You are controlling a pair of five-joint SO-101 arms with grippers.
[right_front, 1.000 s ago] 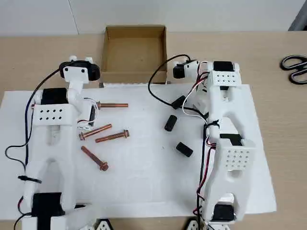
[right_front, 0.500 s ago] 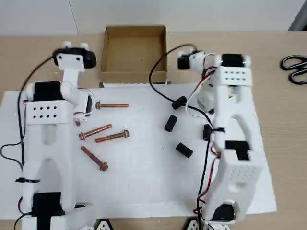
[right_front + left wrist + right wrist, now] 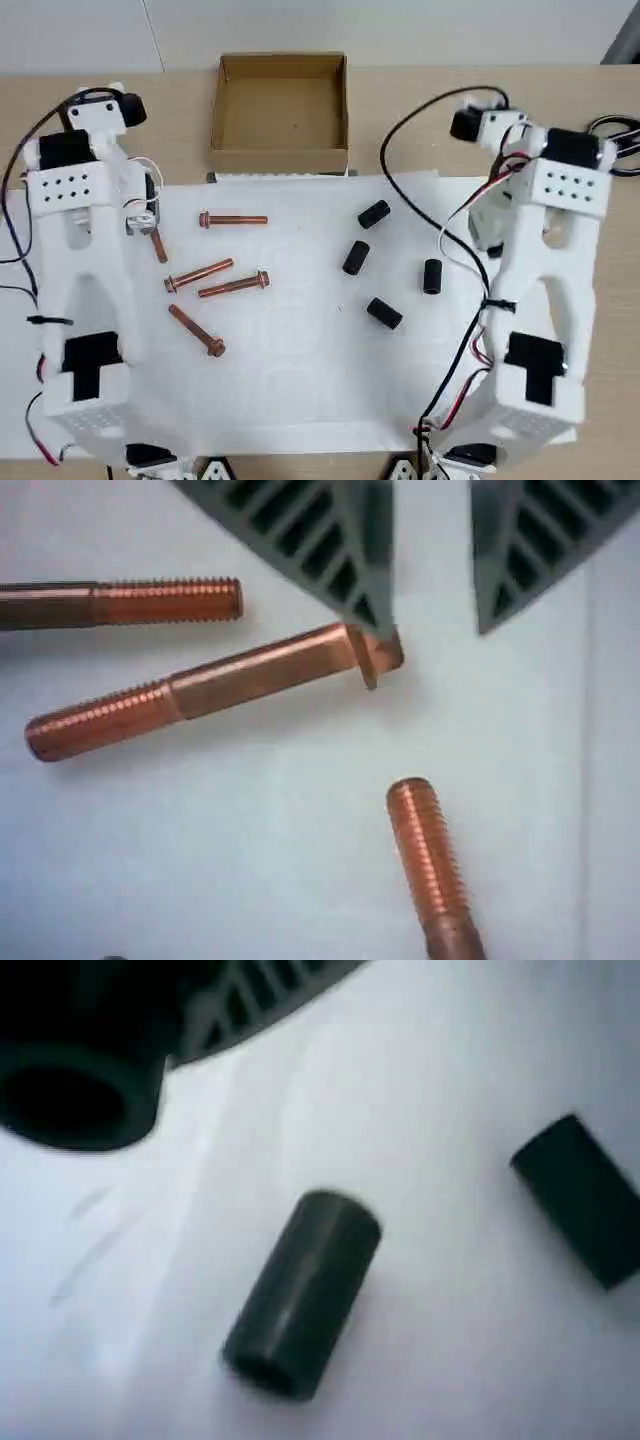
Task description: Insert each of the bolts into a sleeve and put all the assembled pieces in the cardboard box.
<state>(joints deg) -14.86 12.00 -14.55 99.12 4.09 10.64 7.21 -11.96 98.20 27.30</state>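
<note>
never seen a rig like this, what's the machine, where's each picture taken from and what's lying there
Two white robot arms sit at a table. The high view looks down from above: the left arm is over copper bolts, the right arm beside short black sleeves, all on a white sheet, with an empty cardboard box beyond. The other two pictures come from cameras on each arm's wrist. The left gripper is open above one bolt, holding nothing. The right wrist view shows sleeves close up.

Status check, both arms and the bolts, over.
Left gripper open, empty, at a bolt head. Right arm by the sleeves. Nothing assembled, nothing in cardboard box. Black cable trails among sleeves.
</note>
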